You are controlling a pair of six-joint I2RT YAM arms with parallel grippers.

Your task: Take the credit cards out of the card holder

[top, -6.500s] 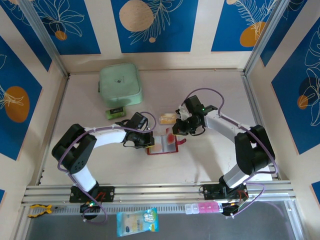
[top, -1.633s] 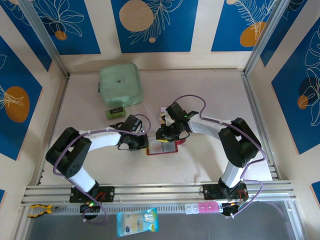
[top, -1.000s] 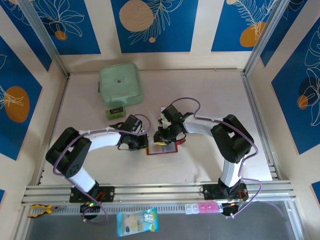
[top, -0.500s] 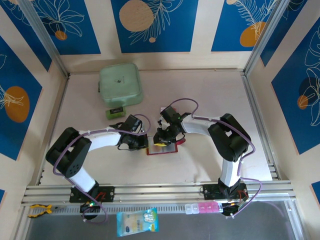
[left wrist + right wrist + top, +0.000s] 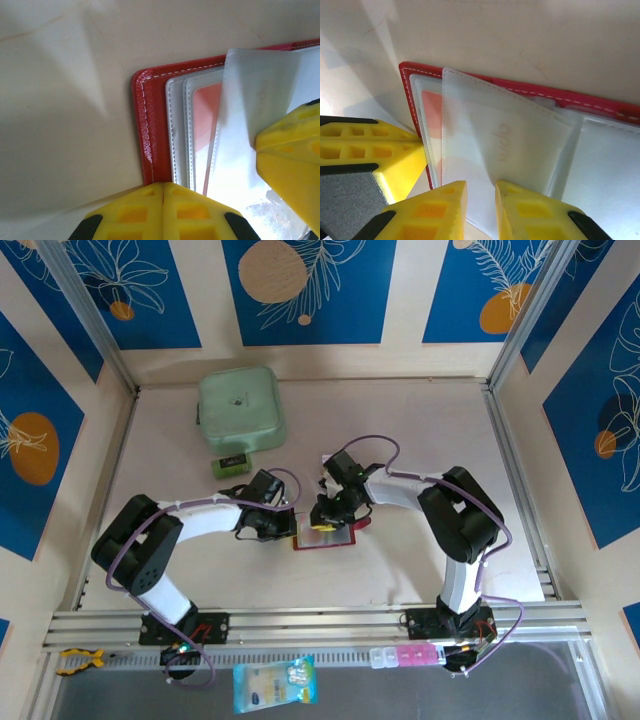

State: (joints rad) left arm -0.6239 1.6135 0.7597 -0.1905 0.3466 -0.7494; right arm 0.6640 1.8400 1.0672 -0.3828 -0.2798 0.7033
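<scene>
**Card holder open at mid-table**

It lies flat on the table, red cover down and its sleeves fanned upward. Left gripper, jaws pressed together, sits at its left edge. Right gripper is part open over a lifted clear sleeve. A reddish credit card shows inside a lower sleeve.

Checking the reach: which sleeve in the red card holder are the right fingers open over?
The top sleeve, frosted with faint lettering: it tilts across the others, its edge under the right fingers. The sleeves beneath lie flat, an orange card showing through.
</scene>
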